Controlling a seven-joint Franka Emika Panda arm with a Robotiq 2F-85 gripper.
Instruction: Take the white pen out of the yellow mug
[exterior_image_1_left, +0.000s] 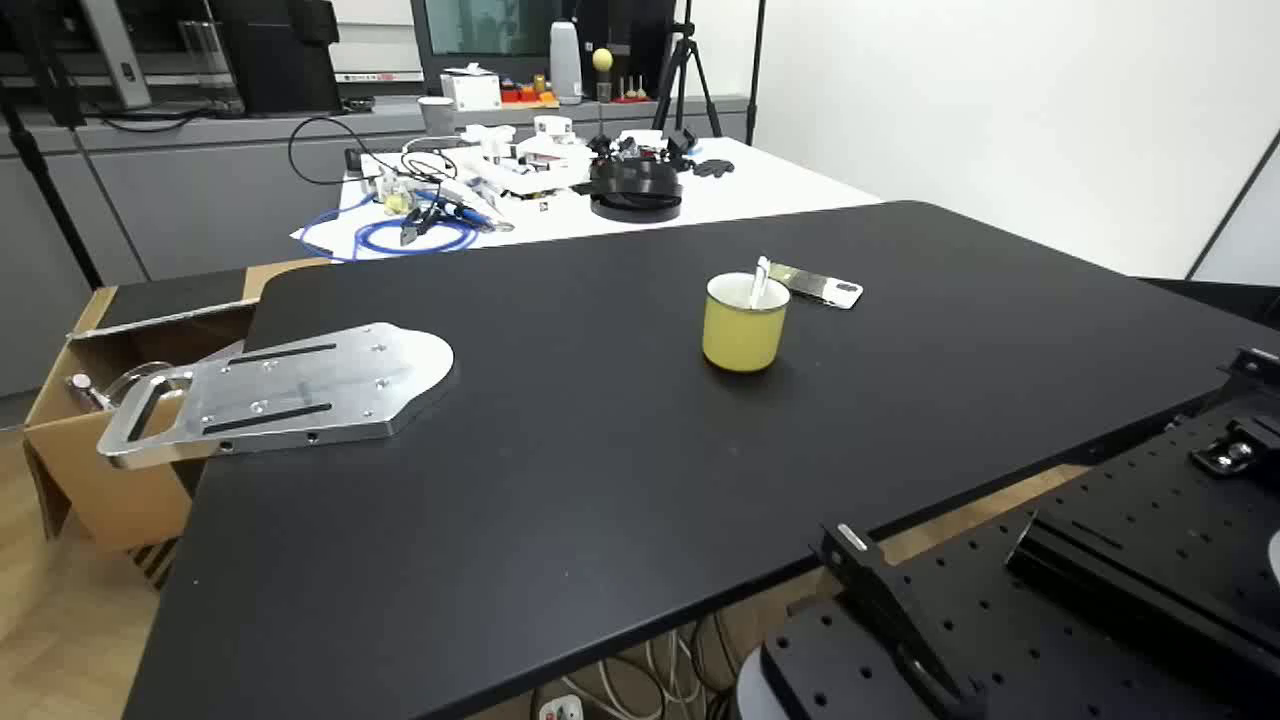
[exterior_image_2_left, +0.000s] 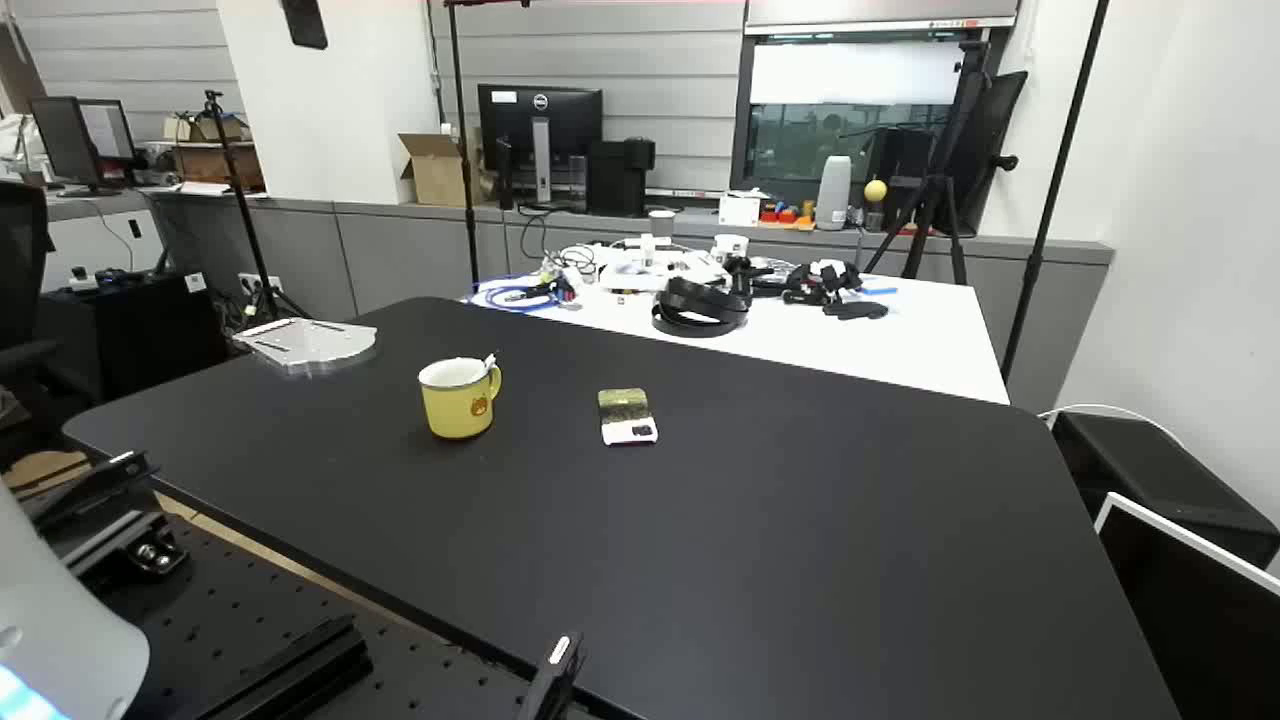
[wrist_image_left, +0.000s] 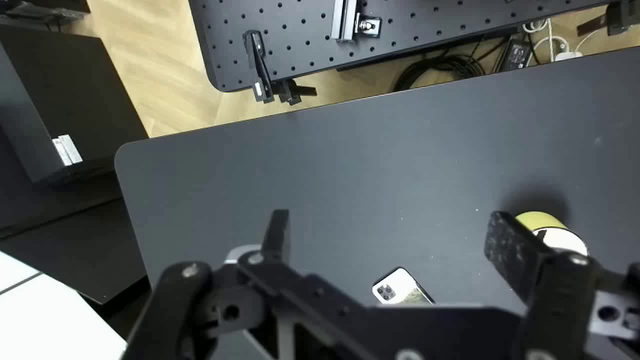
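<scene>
The yellow mug (exterior_image_1_left: 743, 335) stands upright on the black table, and it also shows in an exterior view (exterior_image_2_left: 457, 408) with its handle to the right. The white pen (exterior_image_1_left: 760, 283) leans in the mug with its upper end above the rim; its tip also shows in an exterior view (exterior_image_2_left: 490, 362). In the wrist view my gripper (wrist_image_left: 390, 220) is open and empty, high above the table. The mug (wrist_image_left: 539, 220) is at the right there, partly hidden behind the right finger. I cannot make out the pen in the wrist view. The gripper is outside both exterior views.
A phone (exterior_image_1_left: 830, 288) lies flat near the mug, also between the fingers in the wrist view (wrist_image_left: 395, 287). A silver metal plate (exterior_image_1_left: 300, 385) overhangs the table edge above a cardboard box (exterior_image_1_left: 110, 480). A white table (exterior_image_2_left: 880, 350) with equipment stands behind.
</scene>
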